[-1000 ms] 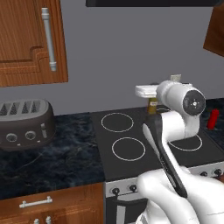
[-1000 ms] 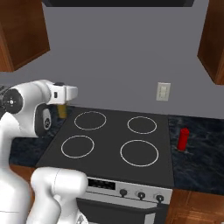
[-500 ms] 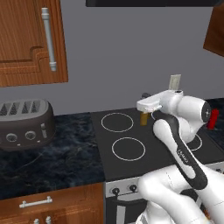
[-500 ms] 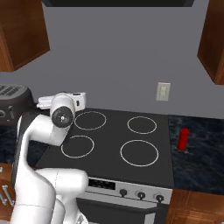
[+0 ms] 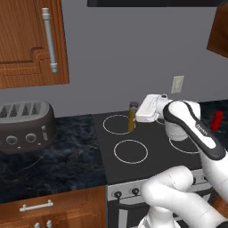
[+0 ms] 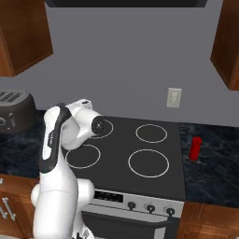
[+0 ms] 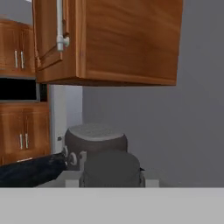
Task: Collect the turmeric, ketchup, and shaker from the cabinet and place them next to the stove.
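Observation:
My gripper (image 5: 134, 119) hangs over the back left burner of the stove (image 5: 153, 158), shut on a small olive-yellow jar with a dark cap, the turmeric (image 5: 132, 117). The hand view looks past the jar's dark cap (image 7: 111, 168) toward the cabinet (image 7: 127, 39) up on the wall. That cabinet (image 5: 26, 44) is closed, its grey bar handle (image 5: 49, 40) upright. The red ketchup (image 5: 217, 121) stands upright on the dark counter right of the stove (image 6: 140, 158); it appears as the ketchup (image 6: 195, 148) from the other side. The shaker is out of view.
A grey toaster (image 5: 24, 127) sits on the dark counter (image 5: 67, 156) left of the stove. A wall socket (image 6: 173, 97) is behind the cooktop. Another wooden wall cabinet (image 6: 228, 42) hangs at the upper right. Drawers with short handles (image 5: 36, 206) run below the counter.
The hand has swung left and slightly down over the cooktop, carrying the jar with it. The ketchup, toaster and cabinet door have stayed put.

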